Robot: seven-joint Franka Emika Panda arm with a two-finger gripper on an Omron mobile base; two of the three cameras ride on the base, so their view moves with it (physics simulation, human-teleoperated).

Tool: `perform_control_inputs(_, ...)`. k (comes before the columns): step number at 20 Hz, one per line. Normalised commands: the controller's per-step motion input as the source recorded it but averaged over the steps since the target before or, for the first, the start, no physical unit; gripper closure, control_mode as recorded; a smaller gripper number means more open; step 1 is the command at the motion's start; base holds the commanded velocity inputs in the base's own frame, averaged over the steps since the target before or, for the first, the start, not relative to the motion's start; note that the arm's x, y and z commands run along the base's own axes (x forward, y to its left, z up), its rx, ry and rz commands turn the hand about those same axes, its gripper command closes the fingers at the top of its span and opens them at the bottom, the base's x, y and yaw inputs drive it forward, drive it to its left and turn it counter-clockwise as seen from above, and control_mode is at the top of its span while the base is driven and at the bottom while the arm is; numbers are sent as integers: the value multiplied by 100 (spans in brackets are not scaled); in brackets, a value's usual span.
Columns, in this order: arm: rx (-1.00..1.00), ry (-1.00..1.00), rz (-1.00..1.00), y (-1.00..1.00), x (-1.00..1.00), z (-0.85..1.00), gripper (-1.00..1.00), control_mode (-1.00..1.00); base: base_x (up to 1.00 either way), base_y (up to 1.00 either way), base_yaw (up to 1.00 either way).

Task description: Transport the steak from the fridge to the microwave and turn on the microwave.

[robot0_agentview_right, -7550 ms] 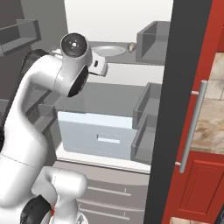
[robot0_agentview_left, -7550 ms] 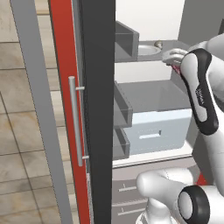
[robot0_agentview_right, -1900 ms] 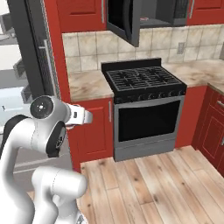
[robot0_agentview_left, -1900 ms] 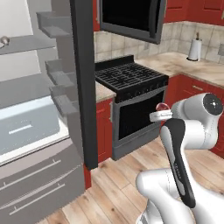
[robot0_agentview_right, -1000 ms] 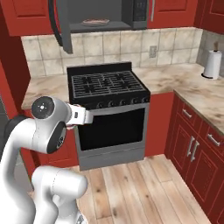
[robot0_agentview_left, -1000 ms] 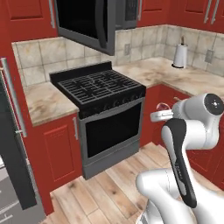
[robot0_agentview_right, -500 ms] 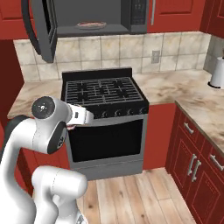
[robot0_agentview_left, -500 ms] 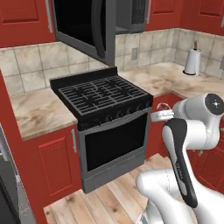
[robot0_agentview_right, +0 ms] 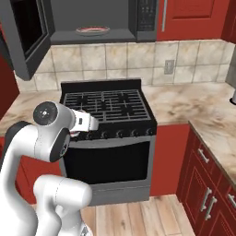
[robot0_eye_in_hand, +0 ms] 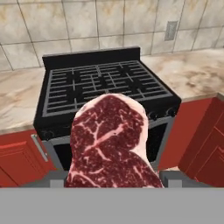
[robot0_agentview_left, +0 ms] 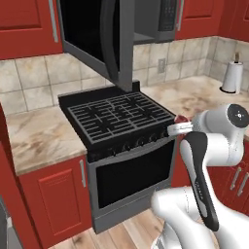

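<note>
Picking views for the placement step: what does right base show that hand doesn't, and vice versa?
Right base alone: the microwave above the stove, door swung open, a plate inside, keypad at right; also the arm. Hand alone: the steak close up, held in the claw, marbling clear. Both: the stove, tiled backsplash, marble counter, red cabinets.

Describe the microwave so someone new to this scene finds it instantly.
Start at the black stove with its grated top, set between marble counters. Look straight up: the microwave hangs above it among the red cabinets. It is the one black box with its dark glass door swung open to the left, a round plate inside and a keypad on its right.
</note>
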Motion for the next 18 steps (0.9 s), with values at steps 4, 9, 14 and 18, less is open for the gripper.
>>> perform_control_inputs(4,0,0,0,0,0,0,100,100,60,-26,18)
perform_control_inputs(9,0,0,0,0,0,0,100,100,57,-27,18)
perform_control_inputs(14,0,0,0,0,0,0,100,100,50,-27,17)
perform_control_inputs(18,0,0,0,0,0,0,100,100,43,-26,16)
